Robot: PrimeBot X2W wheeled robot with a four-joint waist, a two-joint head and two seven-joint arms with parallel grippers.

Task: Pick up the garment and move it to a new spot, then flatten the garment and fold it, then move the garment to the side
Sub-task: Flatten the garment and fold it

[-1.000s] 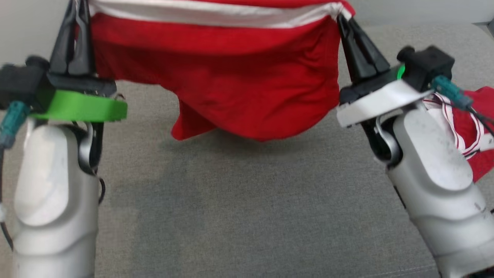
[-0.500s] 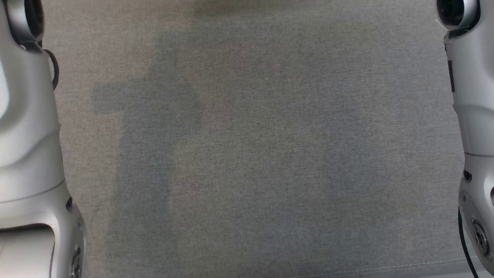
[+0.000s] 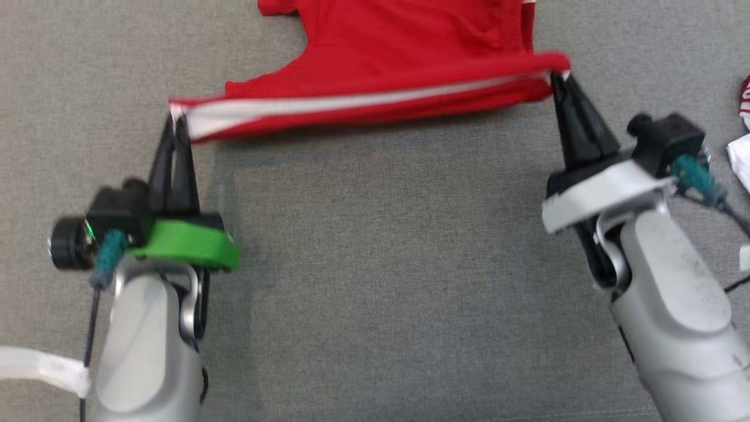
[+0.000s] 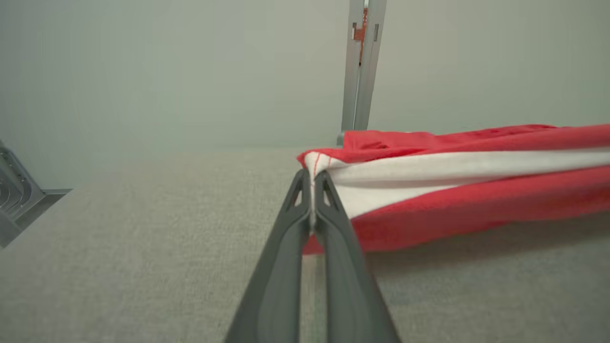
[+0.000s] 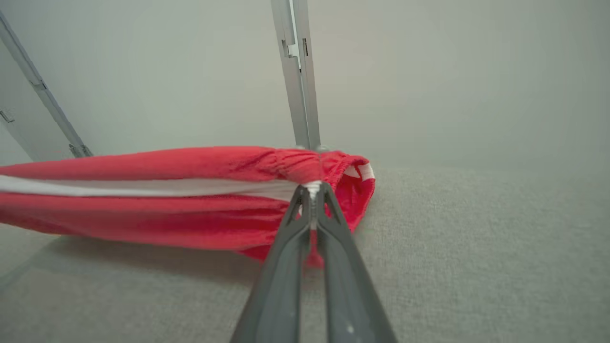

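Desk (image 3: 381, 264): Covered in grey woven cloth; both arms reach over it from the near side.
Garment (image 3: 398, 76): A red piece with a white band along the inside of one edge. It sits at the far side of the desk, straight ahead of the robot.
Left claw (image 3: 176, 119): Pinched tight on the left corner of the banded edge. Its two dark fingers are pressed together with cloth caught between the tips.
Right claw (image 3: 555, 77): Clamped the same way on the right corner, where the cloth bunches into small gathers. A bit of red hangs below the tips.
Held edge: Pulled out in a long line between the two claws and raised a little off the desk, with a shadow under it. The band shows as a white stripe between red folds.
Slant: The left corner is nearer the robot than the right one.
Rest of the garment: Lies on the desk beyond the held edge and runs out past the top of the head view.
Left wrist: A bright green collar (image 3: 187, 246) sits behind the claw.
Other cloth: A white piece (image 3: 741, 158) and a red-and-white piece (image 3: 746, 97) are cut off at the right edge of the head view, well apart from the garment.
Background: A pale wall (image 4: 167, 71), with a slim metal upright (image 4: 360, 66) behind the garment.
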